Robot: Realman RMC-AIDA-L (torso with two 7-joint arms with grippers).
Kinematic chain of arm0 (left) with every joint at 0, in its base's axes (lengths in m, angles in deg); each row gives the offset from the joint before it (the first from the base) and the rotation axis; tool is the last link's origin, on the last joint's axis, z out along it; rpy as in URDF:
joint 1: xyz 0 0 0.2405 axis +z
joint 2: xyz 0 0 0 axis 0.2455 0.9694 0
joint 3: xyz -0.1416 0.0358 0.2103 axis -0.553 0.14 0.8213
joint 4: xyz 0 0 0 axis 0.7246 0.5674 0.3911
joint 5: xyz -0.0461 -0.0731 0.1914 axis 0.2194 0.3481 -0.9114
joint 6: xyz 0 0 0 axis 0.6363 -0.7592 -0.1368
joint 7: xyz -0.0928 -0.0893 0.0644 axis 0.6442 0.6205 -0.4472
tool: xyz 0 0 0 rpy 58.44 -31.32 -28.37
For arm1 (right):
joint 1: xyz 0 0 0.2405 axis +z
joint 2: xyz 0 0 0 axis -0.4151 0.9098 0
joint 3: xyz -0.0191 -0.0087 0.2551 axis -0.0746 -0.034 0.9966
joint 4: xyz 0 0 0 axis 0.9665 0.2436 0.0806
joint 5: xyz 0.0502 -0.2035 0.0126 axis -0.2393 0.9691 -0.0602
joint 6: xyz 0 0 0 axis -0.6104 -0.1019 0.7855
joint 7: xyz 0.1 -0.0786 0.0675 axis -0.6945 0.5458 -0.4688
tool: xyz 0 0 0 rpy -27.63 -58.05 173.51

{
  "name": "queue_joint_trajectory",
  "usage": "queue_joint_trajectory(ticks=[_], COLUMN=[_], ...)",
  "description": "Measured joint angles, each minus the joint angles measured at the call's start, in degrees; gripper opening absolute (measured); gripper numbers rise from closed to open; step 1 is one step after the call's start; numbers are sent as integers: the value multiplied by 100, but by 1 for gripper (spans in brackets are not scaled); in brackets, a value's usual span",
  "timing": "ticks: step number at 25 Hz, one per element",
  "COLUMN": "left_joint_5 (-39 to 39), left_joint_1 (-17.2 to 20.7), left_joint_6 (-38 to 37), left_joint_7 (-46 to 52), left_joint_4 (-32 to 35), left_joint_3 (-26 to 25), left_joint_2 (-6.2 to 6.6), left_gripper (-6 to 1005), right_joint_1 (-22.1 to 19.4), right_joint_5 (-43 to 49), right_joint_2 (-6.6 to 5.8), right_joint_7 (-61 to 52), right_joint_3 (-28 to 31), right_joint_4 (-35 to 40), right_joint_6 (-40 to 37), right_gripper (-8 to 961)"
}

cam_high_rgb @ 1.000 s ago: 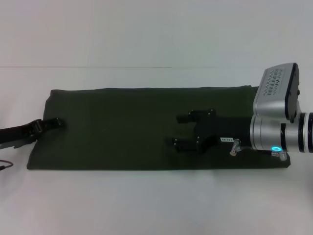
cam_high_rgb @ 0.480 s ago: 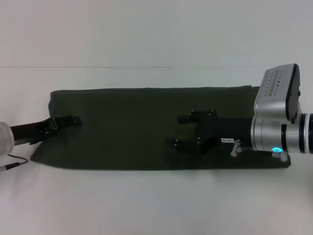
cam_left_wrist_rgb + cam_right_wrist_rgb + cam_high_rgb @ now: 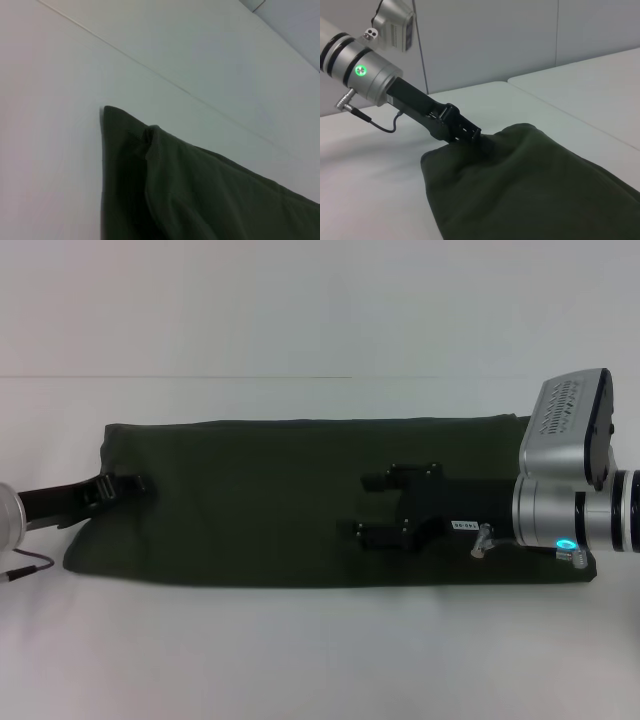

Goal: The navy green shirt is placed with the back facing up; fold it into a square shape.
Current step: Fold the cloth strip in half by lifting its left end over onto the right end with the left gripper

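The navy green shirt [image 3: 270, 500] lies as a long dark band across the white table [image 3: 300, 650], plain side up. At its left end my left gripper [image 3: 122, 484] is closing on the fabric. In the right wrist view the left gripper [image 3: 470, 134] has that end of the shirt [image 3: 530, 185] bunched and raised a little. The left wrist view shows only a shirt corner [image 3: 200, 195], not its own fingers. My right gripper [image 3: 368, 506] is open over the right half of the shirt, fingers spread and pointing left, with nothing between them.
A seam line [image 3: 200, 377] runs across the white table behind the shirt. A thin cable [image 3: 25, 565] hangs from the left wrist near the shirt's left end. A grey wall [image 3: 495, 40] stands beyond the table.
My left gripper moved right along the shirt's left end, then drew back slightly. The shirt's left edge has pulled inward and lifted. The right arm has not moved.
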Motion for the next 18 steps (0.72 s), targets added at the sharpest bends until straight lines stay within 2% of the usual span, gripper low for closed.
queue_joint_trajectory(ticks=[11, 18], left_joint_5=[0, 0], left_joint_1=[-20, -19], left_joint_6=[49, 48], left_joint_7=[-7, -32], left_joint_4=[-3, 10], left_joint_3=[129, 133], left_joint_2=[37, 80], left_gripper=[135, 79], right_joint_1=[6, 9], right_joint_5=[-19, -25], right_joint_2=[0, 0], right_joint_7=[-9, -15], right_joint_3=[0, 0], right_joint_4=[10, 12], right_joint_6=[-28, -30], right_gripper=[788, 788])
